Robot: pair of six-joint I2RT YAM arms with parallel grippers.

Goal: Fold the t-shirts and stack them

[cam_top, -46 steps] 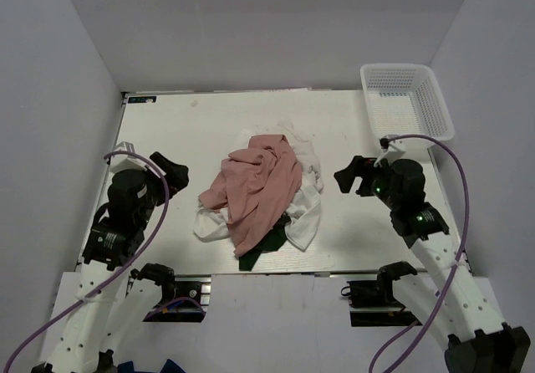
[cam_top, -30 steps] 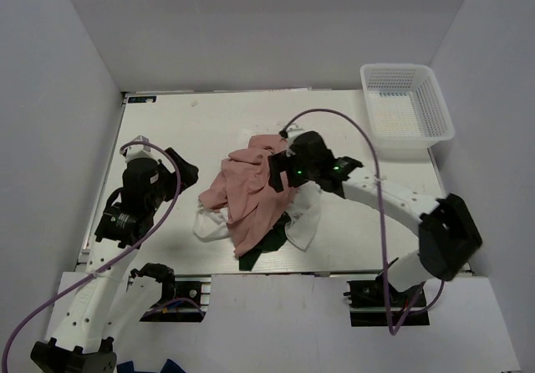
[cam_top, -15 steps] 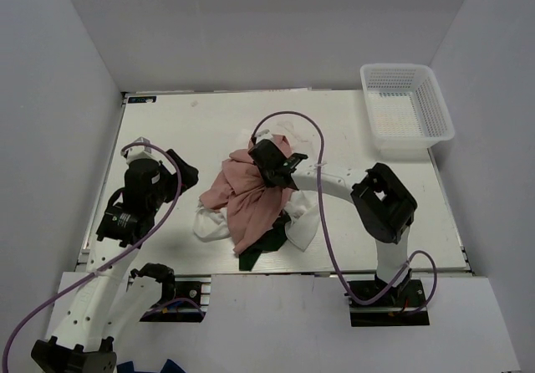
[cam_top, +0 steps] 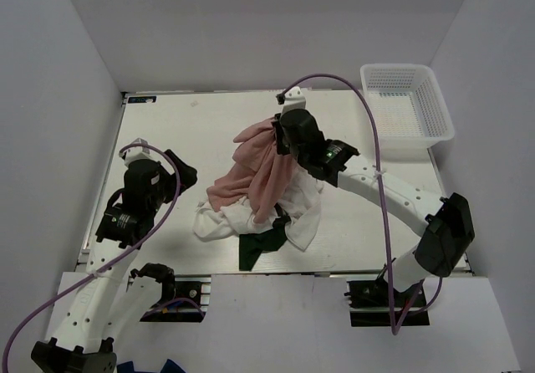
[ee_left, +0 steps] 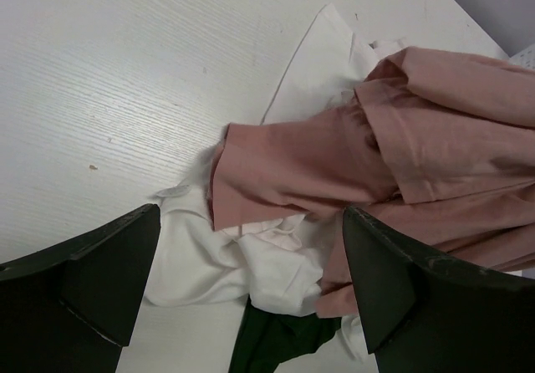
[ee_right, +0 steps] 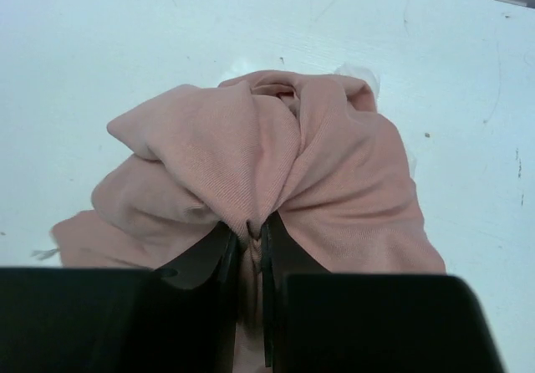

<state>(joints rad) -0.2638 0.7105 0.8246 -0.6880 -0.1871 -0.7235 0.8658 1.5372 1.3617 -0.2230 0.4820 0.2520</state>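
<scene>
A heap of t-shirts lies mid-table. The dusty pink t-shirt is on top, partly lifted, and my right gripper is shut on a pinched fold of it. Under it lie white t-shirts and a dark green one. In the left wrist view the pink shirt drapes over white cloth and the dark green shirt. My left gripper hovers left of the heap, open and holding nothing, its fingers spread wide.
A white plastic lattice basket stands at the table's back right corner. The white table has bare surface behind and to the left of the heap. Grey walls enclose the table on three sides.
My right arm swung in from the right, closed on the pink t-shirt and has pulled it up and toward the back. The left arm barely moved.
</scene>
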